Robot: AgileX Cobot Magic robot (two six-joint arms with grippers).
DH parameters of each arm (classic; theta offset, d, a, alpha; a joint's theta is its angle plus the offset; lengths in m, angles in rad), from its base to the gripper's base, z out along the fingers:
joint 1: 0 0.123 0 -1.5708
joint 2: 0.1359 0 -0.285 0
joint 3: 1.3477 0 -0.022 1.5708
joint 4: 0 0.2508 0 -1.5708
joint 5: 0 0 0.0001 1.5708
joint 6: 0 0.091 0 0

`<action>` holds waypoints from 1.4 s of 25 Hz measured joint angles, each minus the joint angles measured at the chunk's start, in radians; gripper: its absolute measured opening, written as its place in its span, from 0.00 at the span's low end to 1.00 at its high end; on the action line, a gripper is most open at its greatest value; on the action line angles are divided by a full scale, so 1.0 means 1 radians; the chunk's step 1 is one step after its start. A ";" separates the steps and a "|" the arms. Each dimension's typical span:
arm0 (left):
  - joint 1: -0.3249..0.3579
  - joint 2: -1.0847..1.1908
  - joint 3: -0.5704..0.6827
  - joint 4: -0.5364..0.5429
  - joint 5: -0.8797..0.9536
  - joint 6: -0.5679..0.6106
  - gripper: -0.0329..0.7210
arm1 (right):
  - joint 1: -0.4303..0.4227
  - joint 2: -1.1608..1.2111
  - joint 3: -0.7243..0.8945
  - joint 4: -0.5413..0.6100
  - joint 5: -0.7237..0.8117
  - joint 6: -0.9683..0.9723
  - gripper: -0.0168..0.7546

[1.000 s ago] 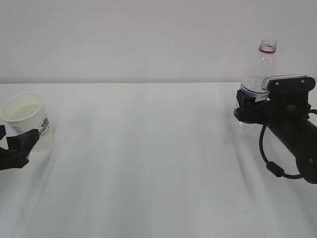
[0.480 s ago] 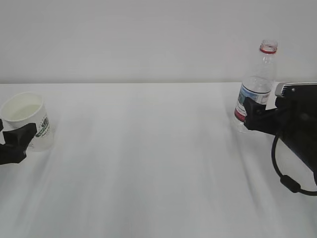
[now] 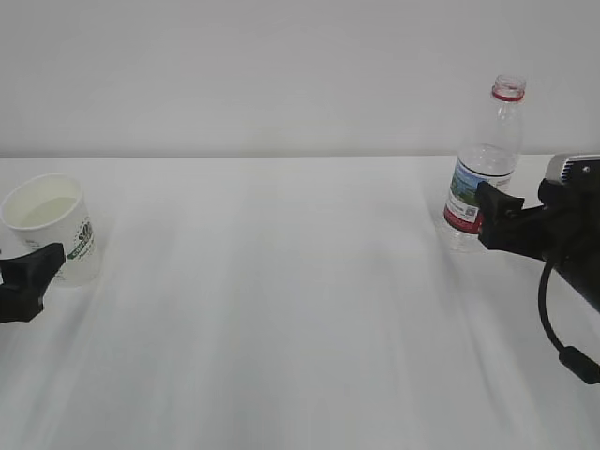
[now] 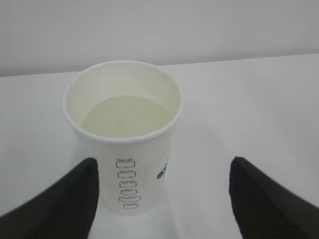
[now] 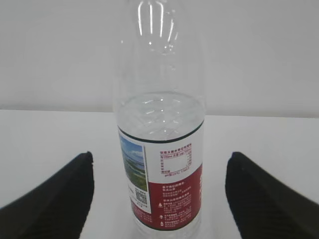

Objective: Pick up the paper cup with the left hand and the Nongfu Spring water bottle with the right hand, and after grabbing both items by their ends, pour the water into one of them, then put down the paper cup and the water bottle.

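Here the cup (image 3: 52, 225) stands upright on the white table (image 3: 281, 309) at the far left of the exterior view, with pale liquid (image 4: 124, 117) in it. The left hand (image 3: 23, 281) sits just in front of it, low at the frame edge. In the left wrist view the two black fingers (image 4: 60, 204) are spread wide; the left one lies right at the cup's wall, though whether it touches I cannot tell, and the right one stands well clear, so nothing is gripped.

The bottle (image 3: 483, 164) stands upright at the far right, uncapped, red ring at the neck, red label with a landscape picture. Water (image 5: 159, 117) fills it to just above the label. The right hand (image 3: 525, 230) is just beside it on the right, and in the right wrist view its fingers (image 5: 55, 204) are wide apart, one on each side of the bottle, both clear of the plastic.
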 joint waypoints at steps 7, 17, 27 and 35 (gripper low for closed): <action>0.000 -0.073 0.018 -0.027 0.000 0.000 0.83 | 0.000 -0.117 0.039 -0.004 0.011 0.000 0.82; 0.000 -0.260 0.023 -0.059 0.003 0.000 0.83 | 0.000 -0.323 0.043 -0.007 0.143 -0.011 0.81; 0.000 -0.477 0.025 -0.085 0.148 0.000 0.83 | 0.000 -0.508 0.045 -0.007 0.301 -0.022 0.80; 0.000 -0.674 0.005 -0.087 0.366 0.000 0.83 | 0.000 -0.665 0.048 -0.007 0.425 -0.024 0.79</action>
